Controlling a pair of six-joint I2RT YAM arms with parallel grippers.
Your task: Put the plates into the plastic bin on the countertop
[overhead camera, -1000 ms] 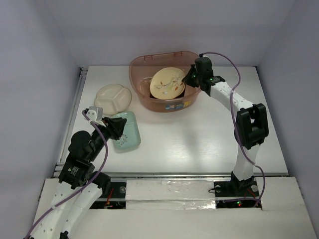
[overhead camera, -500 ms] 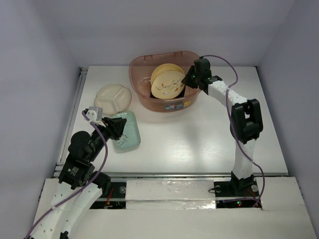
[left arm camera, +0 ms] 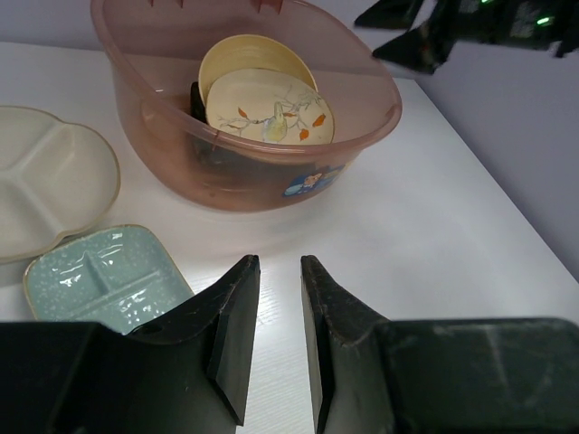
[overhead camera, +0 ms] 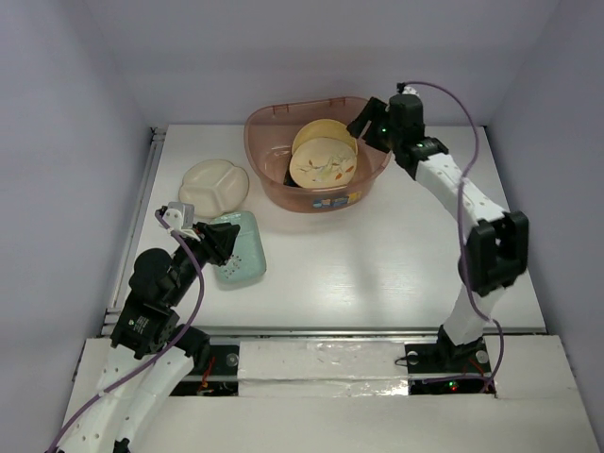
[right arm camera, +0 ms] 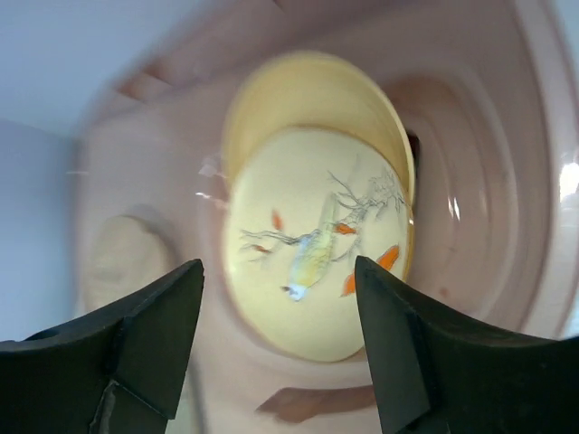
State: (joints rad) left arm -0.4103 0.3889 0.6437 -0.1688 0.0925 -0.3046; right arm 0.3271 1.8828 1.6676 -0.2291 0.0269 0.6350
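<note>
Mint-green plate (overhead camera: 243, 247) flat on the white desk (overhead camera: 377, 255), near-left, its left edge under the left end effector (overhead camera: 229, 243) in the top view; in the left wrist view, off to the lower left of the fingertips (left arm camera: 233, 316), not between them. Long axis roughly near-to-far, far end tilted slightly away from the bin. Left end effector narrowly parted, gripping nothing. Cream divided plate (overhead camera: 214, 186) just beyond the mint one, edges close; touching or not, impossible to tell. Plastic bin (overhead camera: 267, 179) at far centre, beyond and to the right of both. Inside: cream floral plate (overhead camera: 324, 162) leaning tilted against orange-tan plate (overhead camera: 326, 130); dark shape (left arm camera: 197, 99) beneath, too hidden to name. Right end effector (overhead camera: 360, 129) over the bin's far-right rim, spread wide, empty, floral plate showing through the gap in the right wrist view. Judging by position: left arm clearly nearer to both loose plates, right arm well apart from them. Likely next: shift onto a mint rim edge, pinching across the lip. Glazed ware on smooth desk, probably prone to sliding under a shallow pinch. Bare white desk between plates and bin; side wall (overhead camera: 75, 142) near on the left.
</note>
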